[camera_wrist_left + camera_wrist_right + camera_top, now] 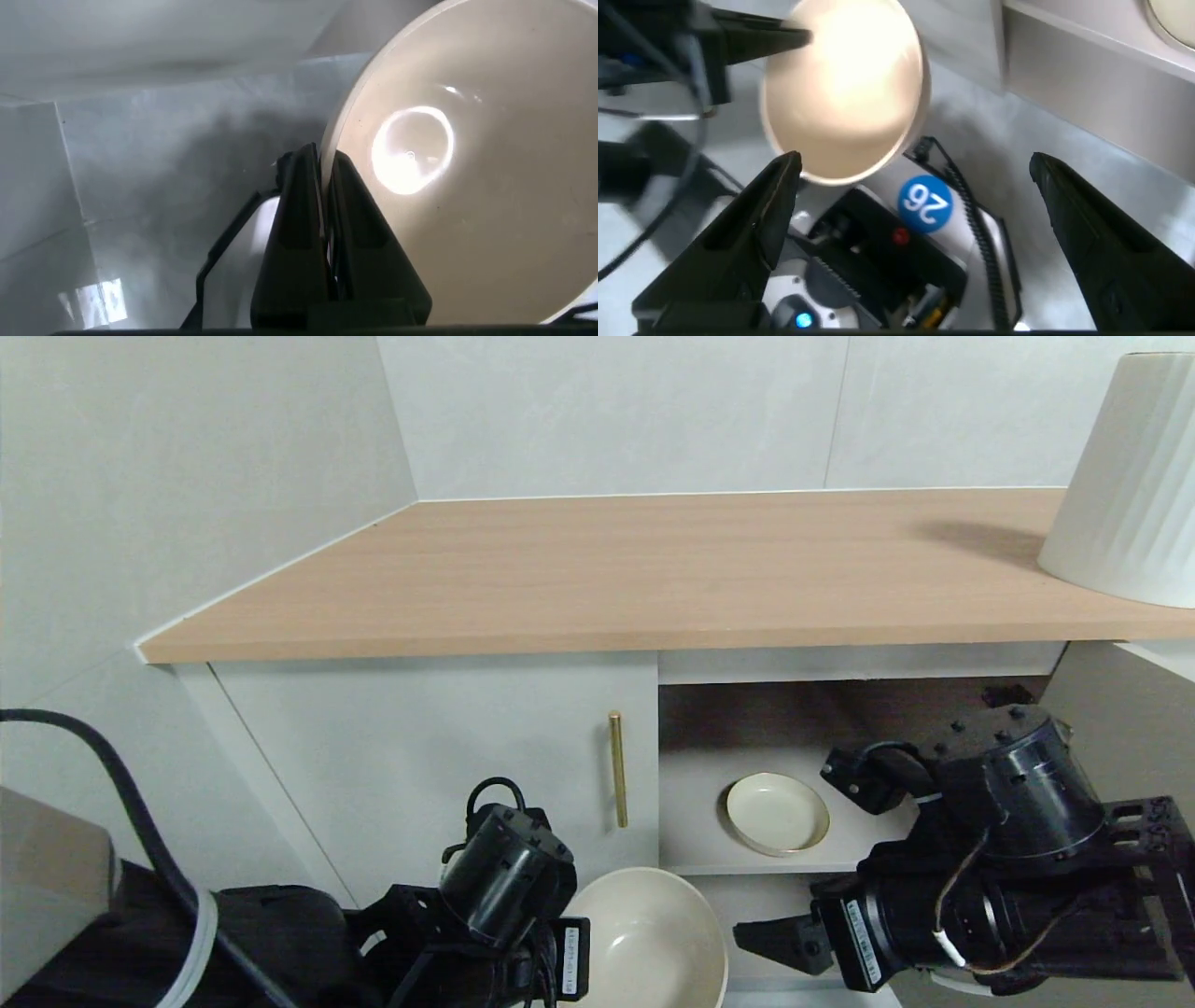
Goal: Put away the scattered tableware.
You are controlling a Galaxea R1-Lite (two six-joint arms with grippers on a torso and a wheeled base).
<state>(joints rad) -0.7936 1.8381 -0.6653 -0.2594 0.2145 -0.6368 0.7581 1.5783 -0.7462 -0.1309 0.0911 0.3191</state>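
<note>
**Bowl in Hand at the Open Cabinet**

The left pincer (325,163) is clenched on the rim of a cream bowl (644,935), one finger inside the rim and one outside. The bowl is carried low and near, tilted so its hollow faces up. Just behind it is the closed white cabinet door (439,747) with a gold bar handle (616,768). To the right, the compartment stands open. A small cream plate (777,812) lies flat on its shelf (695,826), apart from the bowl. The right pincer (915,166) hangs near and low, right of the bowl, its jaws spread wide and grasping nothing. Above the cabinet runs the wooden table (653,569). A white ribbed object (1130,485) stands at its far right end.
</note>
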